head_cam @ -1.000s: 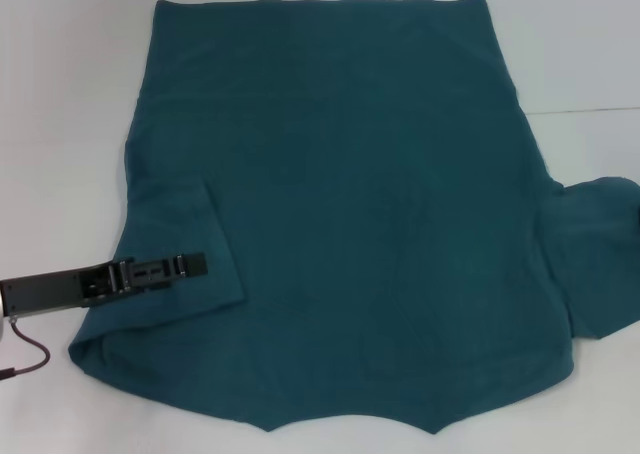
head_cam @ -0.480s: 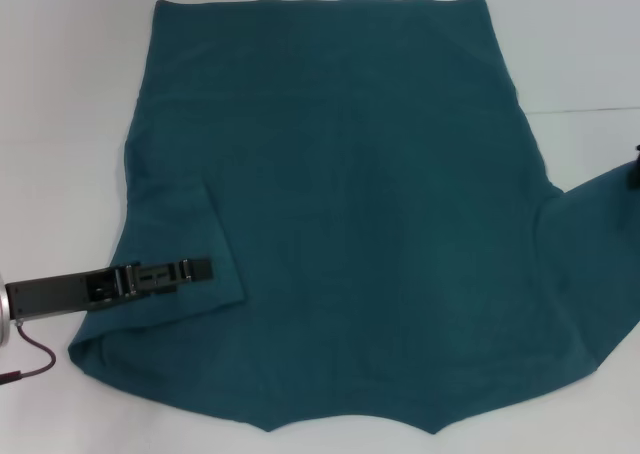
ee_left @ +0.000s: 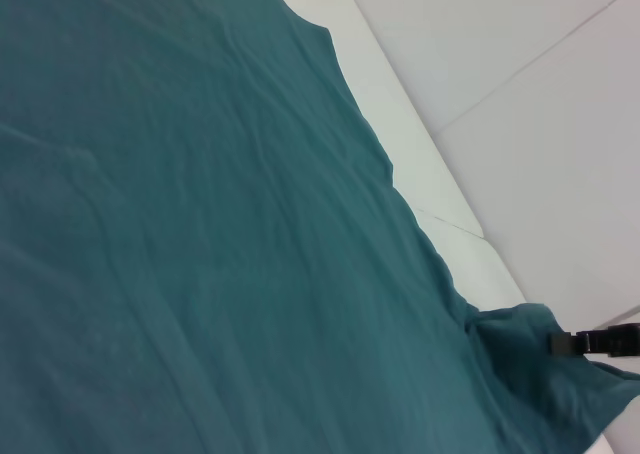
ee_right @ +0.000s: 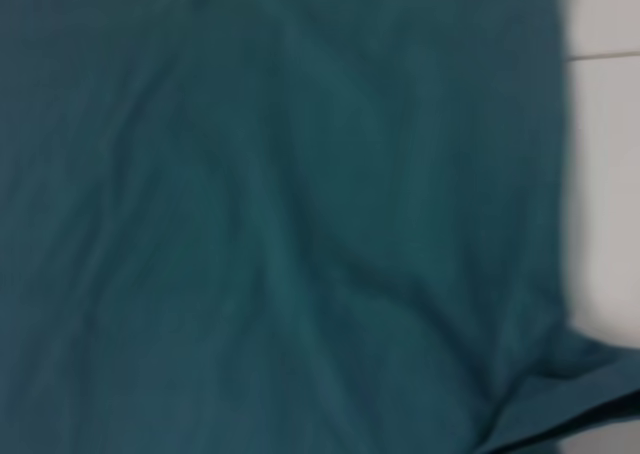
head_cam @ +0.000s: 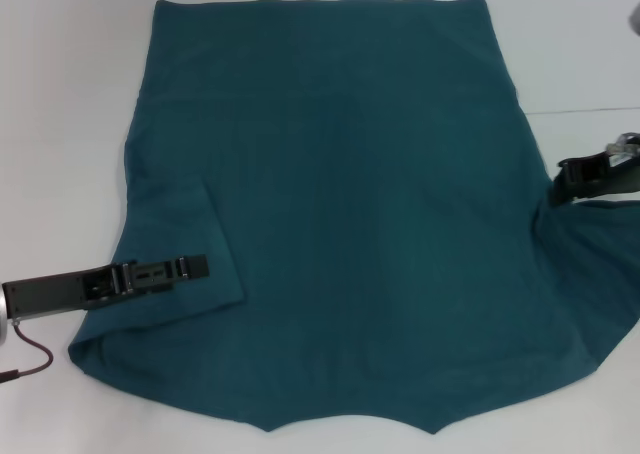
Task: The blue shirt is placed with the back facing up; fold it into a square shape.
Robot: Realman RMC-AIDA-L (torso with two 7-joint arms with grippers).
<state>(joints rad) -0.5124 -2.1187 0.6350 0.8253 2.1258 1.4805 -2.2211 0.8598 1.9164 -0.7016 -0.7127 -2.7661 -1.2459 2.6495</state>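
Fingers of my left gripper (head_cam: 200, 266) lie low over the folded-in left sleeve (head_cam: 185, 254) of the blue shirt (head_cam: 340, 214), pointing toward the shirt's middle; they are wide open, and no cloth is held between them. Nearest me, the shirt's scalloped edge runs along the front of the white table (head_cam: 60, 124), and its left corner bunches up just below my left arm. The plain teal back faces up and fills most of the surface. Out on my right, my right gripper (head_cam: 566, 174) pinches the right sleeve (head_cam: 595, 264) at its upper edge, lifting the cloth so it drapes down from the fingertips; the left wrist view shows the same pinch at the fabric's far corner. Beyond both hands, the straight far edge of the shirt lies flat against the table.
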